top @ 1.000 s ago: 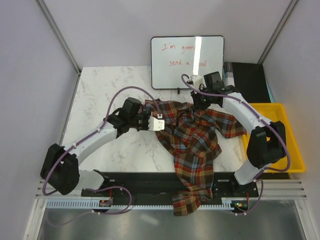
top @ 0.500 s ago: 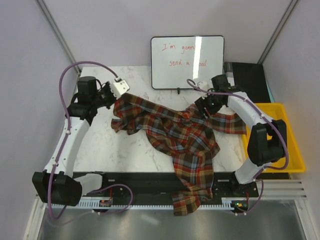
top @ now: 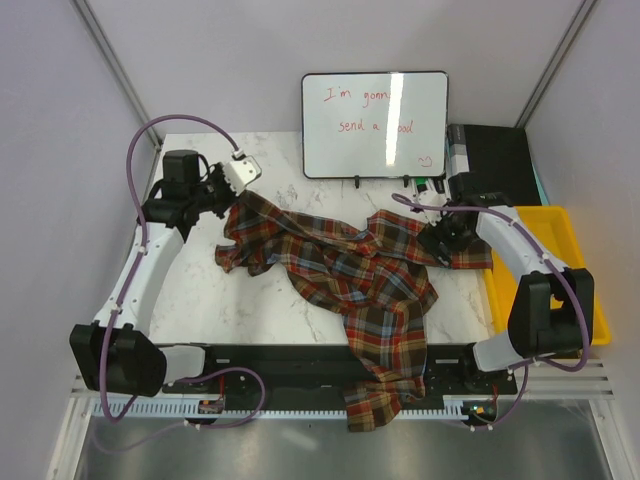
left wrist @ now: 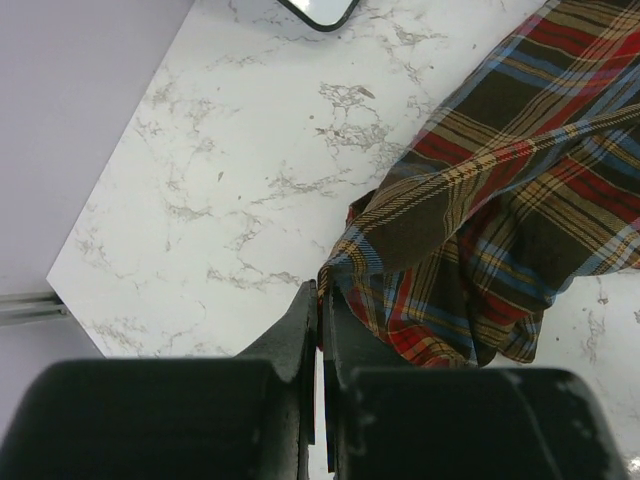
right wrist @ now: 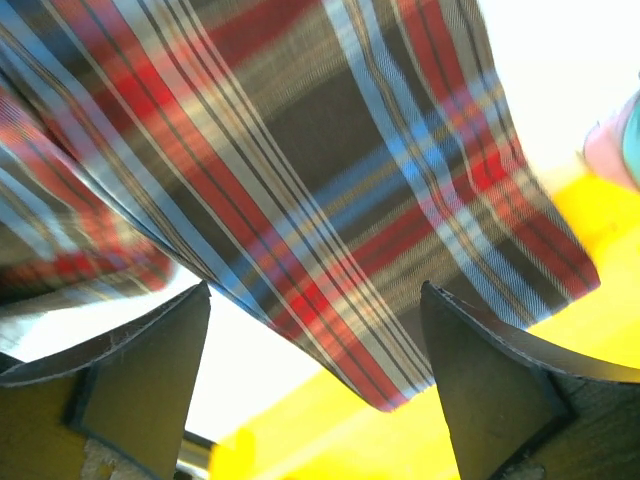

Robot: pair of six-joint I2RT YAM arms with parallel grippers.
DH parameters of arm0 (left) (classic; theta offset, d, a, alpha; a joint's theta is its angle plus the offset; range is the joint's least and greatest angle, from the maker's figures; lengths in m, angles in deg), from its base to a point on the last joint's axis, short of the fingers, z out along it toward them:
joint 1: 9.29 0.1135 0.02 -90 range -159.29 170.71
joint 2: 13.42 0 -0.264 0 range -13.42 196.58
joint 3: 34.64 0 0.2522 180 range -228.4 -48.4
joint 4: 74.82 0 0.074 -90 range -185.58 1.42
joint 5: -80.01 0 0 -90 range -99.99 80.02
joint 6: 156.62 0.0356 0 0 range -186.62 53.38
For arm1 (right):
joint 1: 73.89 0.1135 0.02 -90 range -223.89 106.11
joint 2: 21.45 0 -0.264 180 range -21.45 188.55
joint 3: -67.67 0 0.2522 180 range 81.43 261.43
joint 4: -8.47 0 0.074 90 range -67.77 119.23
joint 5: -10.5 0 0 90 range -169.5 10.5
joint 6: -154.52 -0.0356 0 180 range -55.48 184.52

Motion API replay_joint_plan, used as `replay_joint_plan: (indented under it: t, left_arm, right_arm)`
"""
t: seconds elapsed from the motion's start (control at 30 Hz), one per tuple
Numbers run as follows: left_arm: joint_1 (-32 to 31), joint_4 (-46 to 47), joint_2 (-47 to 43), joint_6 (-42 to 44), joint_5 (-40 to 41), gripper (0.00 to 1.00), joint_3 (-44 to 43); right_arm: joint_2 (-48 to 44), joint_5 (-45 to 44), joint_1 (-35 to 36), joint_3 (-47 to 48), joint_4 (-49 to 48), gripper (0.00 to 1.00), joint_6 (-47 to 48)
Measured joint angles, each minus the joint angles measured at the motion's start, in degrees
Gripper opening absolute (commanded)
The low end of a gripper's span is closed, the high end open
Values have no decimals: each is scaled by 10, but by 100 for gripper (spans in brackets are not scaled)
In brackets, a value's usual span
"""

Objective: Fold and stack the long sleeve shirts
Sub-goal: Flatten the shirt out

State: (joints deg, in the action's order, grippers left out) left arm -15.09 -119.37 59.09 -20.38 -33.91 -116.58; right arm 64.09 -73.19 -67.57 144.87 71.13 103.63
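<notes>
One plaid long sleeve shirt (top: 370,280) lies rumpled across the marble table, its lower part hanging over the front edge. My left gripper (top: 232,194) is at the far left, shut on the shirt's left edge. In the left wrist view the gripper (left wrist: 322,300) pinches the cloth, and the shirt (left wrist: 500,200) stretches away to the right. My right gripper (top: 447,240) hovers open over the shirt's right end beside the bin. In the right wrist view the gripper (right wrist: 315,300) has its jaws wide apart, with the plaid cloth (right wrist: 300,150) lying loose beyond them.
A yellow bin (top: 552,222) stands at the table's right edge and shows under the right gripper (right wrist: 560,400). A whiteboard (top: 375,125) leans at the back, with a black box (top: 500,165) to its right. Bare marble (top: 190,280) lies left of the shirt.
My left arm swung from the middle to the far left, pulling the shirt's edge out with it. My right gripper opened, let go of the shirt and shifted right toward the bin.
</notes>
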Motion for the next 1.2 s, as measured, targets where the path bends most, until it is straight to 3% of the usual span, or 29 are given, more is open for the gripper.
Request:
replay_joint_plan:
  t: [0.23,0.33,0.37,0.43,0.47,0.5,0.67,0.93,1.2]
  left_arm:
    - [2,0,4,-9,0,2,0]
    - [3,0,4,-15,0,2,0]
    - [3,0,4,-18,0,2,0]
    - [3,0,4,-23,0,2,0]
    - [4,0,4,-27,0,2,0]
    - [5,-1,4,-33,0,2,0]
    - [10,-12,4,-60,0,2,-5]
    - [12,-43,-32,-60,-15,2,-9]
    - [12,-52,-42,-60,-17,2,-8]
  right_arm:
    - [-8,-76,-10,-62,-27,94,57]
    - [5,-104,-13,-76,-56,86,71]
    - [14,-121,-14,-84,-75,69,73]
    - [35,-142,-21,-92,-101,43,76]
    - [47,-150,-28,-91,-111,11,69]
    - [59,-154,-37,-85,-116,0,56]
    - [62,-142,-66,3,-108,0,-7]
    - [-4,-101,-68,250,-95,0,-64]
    - [19,-111,1,292,-79,0,-69]
